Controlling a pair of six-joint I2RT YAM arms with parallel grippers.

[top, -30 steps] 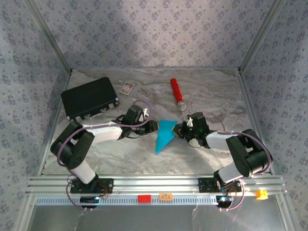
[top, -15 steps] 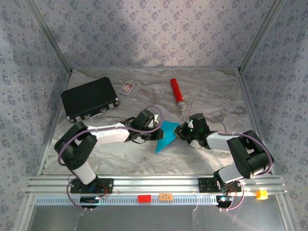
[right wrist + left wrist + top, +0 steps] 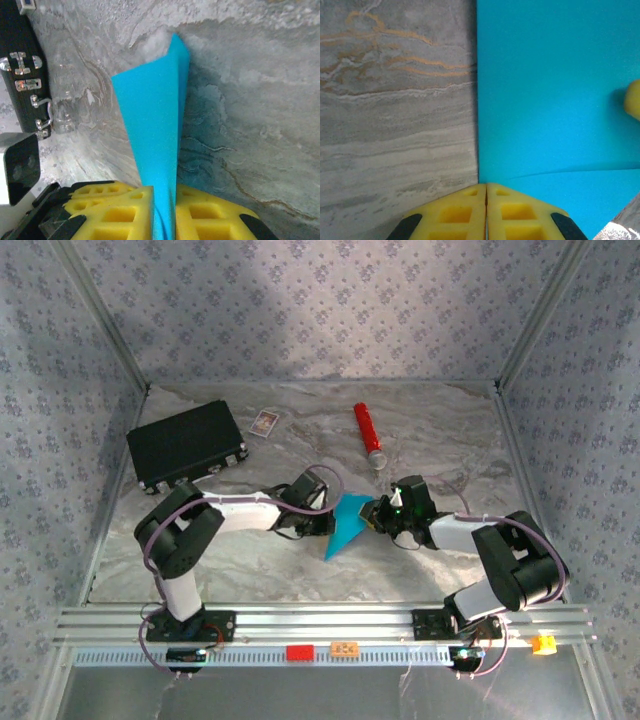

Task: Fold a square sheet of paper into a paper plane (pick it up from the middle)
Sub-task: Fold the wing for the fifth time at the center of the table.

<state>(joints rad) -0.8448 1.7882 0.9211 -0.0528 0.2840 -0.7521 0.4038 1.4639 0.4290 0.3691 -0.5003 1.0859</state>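
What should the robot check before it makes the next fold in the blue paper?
1. The blue paper sits between the fingers of the right claw: ok.
2. The left claw is shut at the paper's edge: ok.
3. The left claw really pinches the paper: cannot tell.
4. The paper has a crease: ok.
5. The red cylinder and black case lie clear of the paper: ok.
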